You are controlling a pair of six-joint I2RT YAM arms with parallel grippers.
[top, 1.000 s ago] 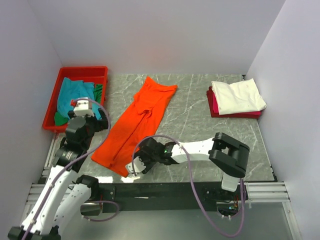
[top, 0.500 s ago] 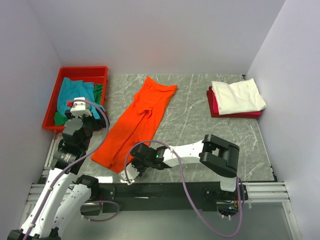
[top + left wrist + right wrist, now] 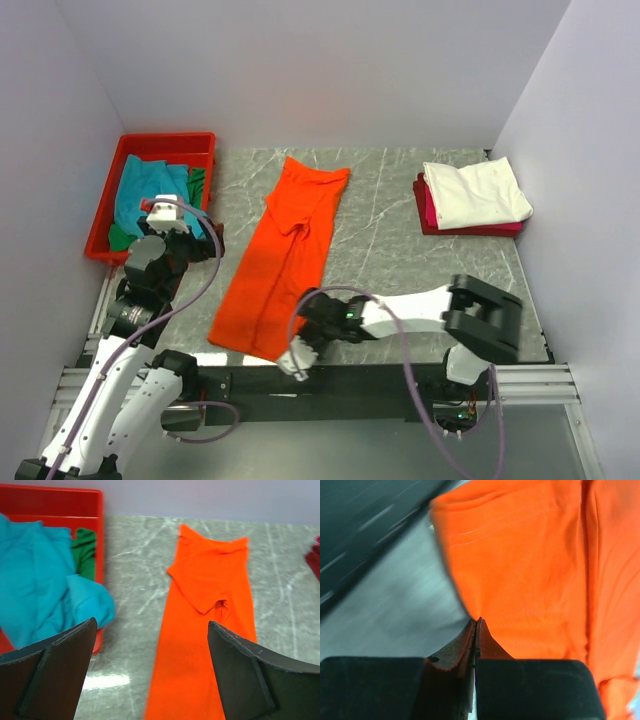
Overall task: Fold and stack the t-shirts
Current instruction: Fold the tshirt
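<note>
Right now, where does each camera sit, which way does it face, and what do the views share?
Top external: above and behind the bases, looking down on the table; both arms show.
Left wrist: on the left arm, looking forward past the open left fingers at the red tray and orange t-shirt.
Right wrist: low, looking past the right fingers, shut on the shirt's edge.
Shared: all three see the orange t-shirt.

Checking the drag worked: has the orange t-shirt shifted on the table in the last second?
Yes. The near hem of the orange t-shirt has swung right, away from the red tray, with the right tool shut on its corner.
</note>
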